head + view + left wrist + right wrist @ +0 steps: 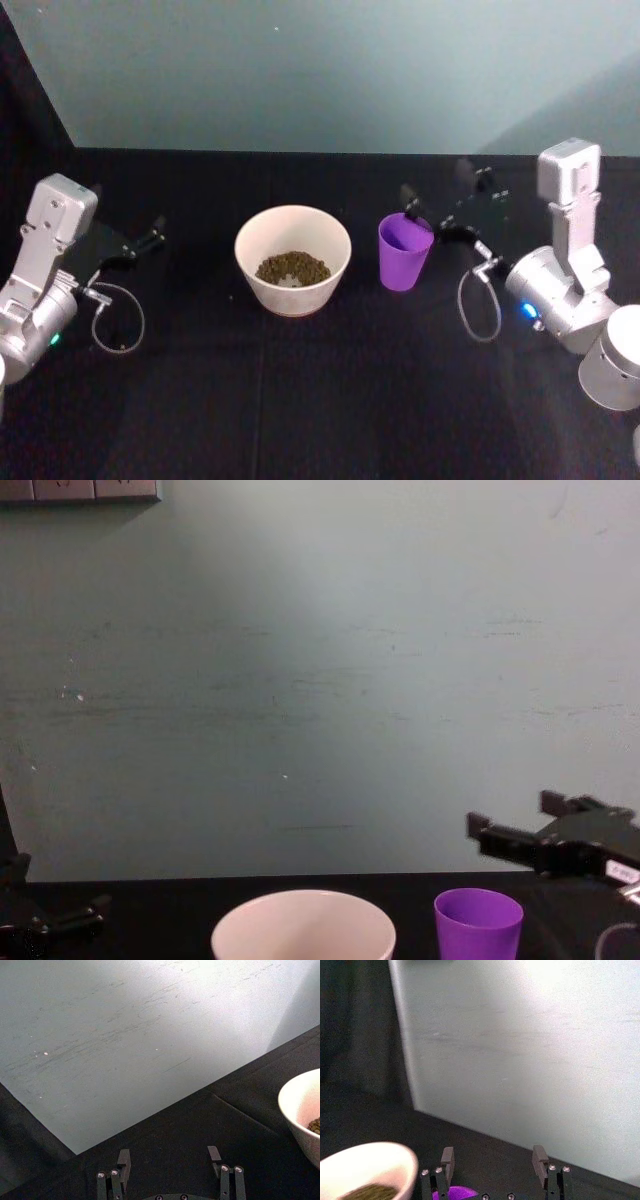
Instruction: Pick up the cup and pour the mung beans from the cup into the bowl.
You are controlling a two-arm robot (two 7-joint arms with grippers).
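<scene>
Now your right gripper [440, 203] hovers just above the upright purple cup [404, 251], jaws spread and gripping nothing. That cup stands on the black table [300, 400] just right of the bowl [293, 259] (mung beans [292, 268] lie inside it). Your left gripper [140, 240] sits apart at the left, jaws spread too.

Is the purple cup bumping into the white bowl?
Apart. In the head view, dark table shows between the purple cup and the white bowl, so they stand side by side without touching.
</scene>
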